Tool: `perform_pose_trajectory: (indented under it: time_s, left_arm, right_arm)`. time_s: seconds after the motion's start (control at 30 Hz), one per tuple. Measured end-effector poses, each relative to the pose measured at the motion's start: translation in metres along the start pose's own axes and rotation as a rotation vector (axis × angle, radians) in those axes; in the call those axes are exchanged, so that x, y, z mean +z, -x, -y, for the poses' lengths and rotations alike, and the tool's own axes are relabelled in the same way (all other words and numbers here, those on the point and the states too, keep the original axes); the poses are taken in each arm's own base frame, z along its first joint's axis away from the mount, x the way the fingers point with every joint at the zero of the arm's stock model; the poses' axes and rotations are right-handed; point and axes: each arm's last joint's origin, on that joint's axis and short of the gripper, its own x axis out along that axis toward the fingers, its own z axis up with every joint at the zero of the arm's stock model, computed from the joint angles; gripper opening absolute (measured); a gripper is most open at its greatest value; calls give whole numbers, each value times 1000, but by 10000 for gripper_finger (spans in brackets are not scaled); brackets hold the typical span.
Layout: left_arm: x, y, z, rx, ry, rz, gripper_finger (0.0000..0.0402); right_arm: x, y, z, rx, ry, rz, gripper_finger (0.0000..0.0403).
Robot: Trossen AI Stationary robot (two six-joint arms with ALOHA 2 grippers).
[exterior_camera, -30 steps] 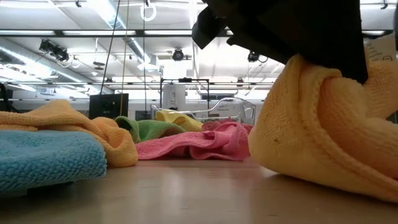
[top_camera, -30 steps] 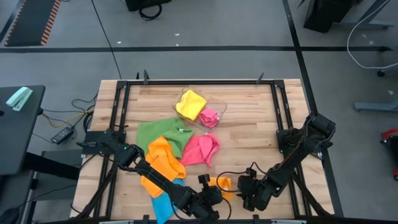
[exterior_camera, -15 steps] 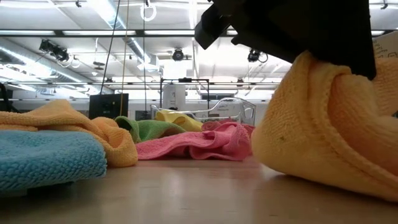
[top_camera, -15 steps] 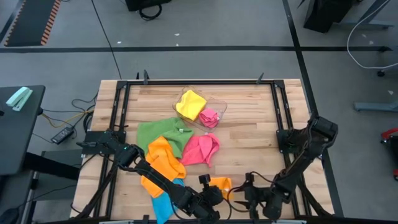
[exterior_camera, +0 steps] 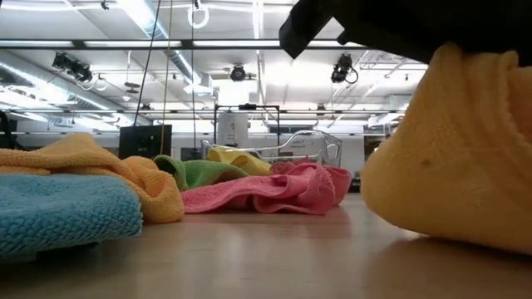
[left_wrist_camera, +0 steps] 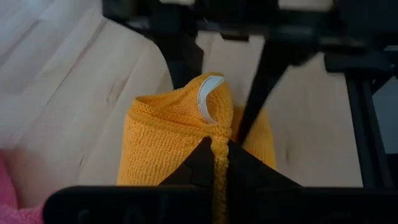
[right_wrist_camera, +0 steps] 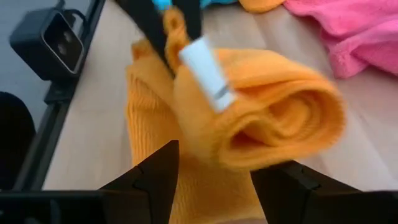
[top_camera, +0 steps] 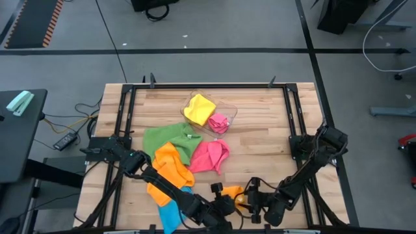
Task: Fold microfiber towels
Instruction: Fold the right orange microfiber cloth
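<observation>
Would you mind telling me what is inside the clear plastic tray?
The clear plastic tray holds a yellow towel and a crumpled pink towel. Anything beneath them is covered.

Wooden table (top_camera: 260,123) with a black metal frame (top_camera: 208,86) round the edge. Clear plastic tray (top_camera: 229,112) near the far side. Off the table's left: tangled cables (top_camera: 78,114) on grey floor, mint-green stapler-looking thing (top_camera: 19,103) on a dark side surface.

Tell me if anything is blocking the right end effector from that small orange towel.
Nothing visible. The right end effector is open with the small orange towel between its fingers, while the left end effector pinches the towel's edge.
</observation>
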Motion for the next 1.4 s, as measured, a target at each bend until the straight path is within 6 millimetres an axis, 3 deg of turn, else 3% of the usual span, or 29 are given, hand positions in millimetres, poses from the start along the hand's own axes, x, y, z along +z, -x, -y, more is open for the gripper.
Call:
perform_pose_trajectory:
  time_s: [0.2, 0.33, 0.77, 0.93, 1.17, 1.4]
  left_arm:
    - [-4, -10, -2, 10, 17, -4, 37]
    - [-12, -20, 1, 1, 16, -7, 39]
    - [-25, -35, 8, -62, -14, -15, 42]
    - [-29, -38, 9, -66, -12, -26, 43]
    - [-29, -37, 10, -74, -13, -28, 36]
    - [-29, -37, 10, -81, -17, -33, 58]
  right_arm:
    - [-19, -23, -2, 9, 15, -14, 200]
    - [-20, -32, -2, 27, -5, -15, 200]
    - [-18, -29, -4, 55, 0, -21, 200]
    - [-9, -17, -4, 113, 6, -77, 200]
    - [13, 13, 0, 212, -64, -190, 200]
    - [29, 45, -5, 151, 7, 13, 200]
